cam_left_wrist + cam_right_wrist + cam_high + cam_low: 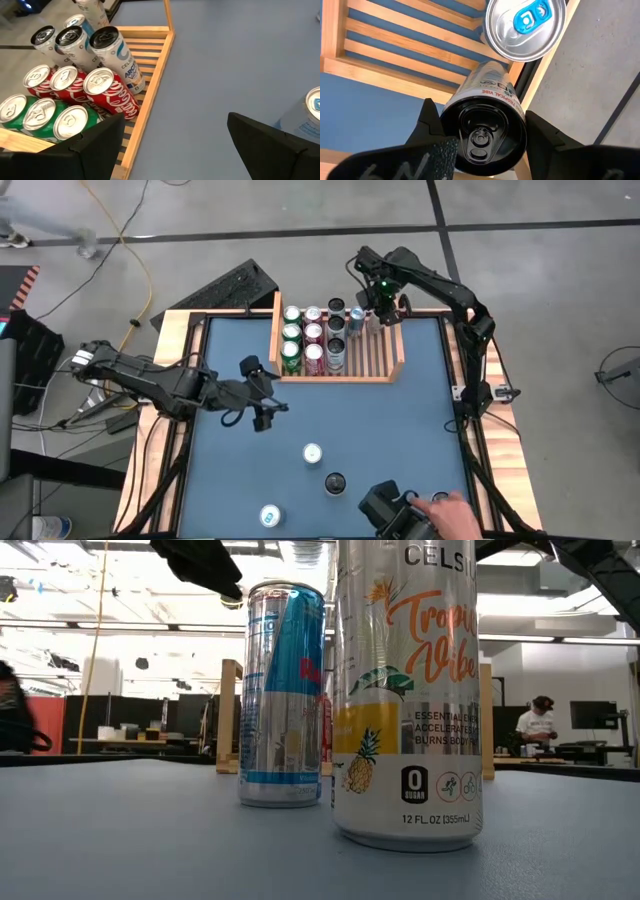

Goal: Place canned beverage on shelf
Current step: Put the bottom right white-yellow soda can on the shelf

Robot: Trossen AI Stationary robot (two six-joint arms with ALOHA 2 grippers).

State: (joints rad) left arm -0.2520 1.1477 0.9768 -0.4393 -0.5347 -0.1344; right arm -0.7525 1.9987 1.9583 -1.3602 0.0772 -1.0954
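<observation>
The shelf [398, 345], a light-wood slatted tray at the table's far side, holds rows of green, red and black-topped cans [75, 95], plus a silver can with a blue tab [525, 25]. My right gripper [482, 132] is over the shelf's far right part [374, 308], shut on a black-topped "Tropical Vibe" can [485, 105]. My left gripper [262, 393] stands open over the blue table, left of the shelf, with nothing between its fingers [95, 145]. My right gripper pinches the black-topped can between its two fingers, by the sides of its top end [447, 112]. The fingers come from above, pointing down. The can hangs below them beside the silver can; whether it stands on the slats I cannot tell.
Three loose cans stand on the table's near half: a white-topped one [313, 453], a black-topped one [334, 482] and a blue-topped one [270, 517]. A person's hand [455, 510] is at the near right edge. The shelf's right slats [385, 340] are bare.
</observation>
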